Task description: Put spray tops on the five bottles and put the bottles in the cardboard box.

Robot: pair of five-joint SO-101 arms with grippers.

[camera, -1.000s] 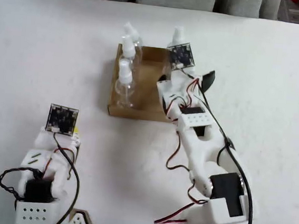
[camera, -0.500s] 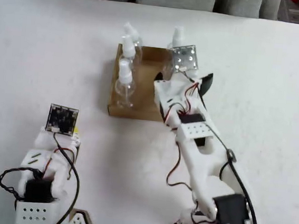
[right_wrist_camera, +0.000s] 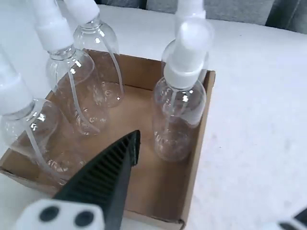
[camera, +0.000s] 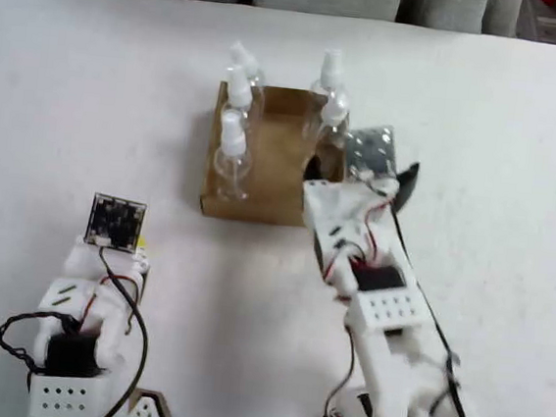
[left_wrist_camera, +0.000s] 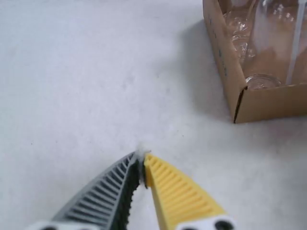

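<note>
White table (camera: 93, 82): right claw (camera: 385, 168) has drawn back from cardboard box (camera: 271, 183), bottle (camera: 332, 110) inside

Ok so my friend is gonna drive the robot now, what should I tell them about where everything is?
Left tool: shut, empty, tips down by the table, short of the cardboard box.
Right tool: open, empty, at the box's near right corner.
Things: all five bottles stand upright in the box, three along one side and two along the other, each with a spray top on.
Done: tops on, bottles boxed.
Left: nothing, it seems; probably just park the arms.
</note>
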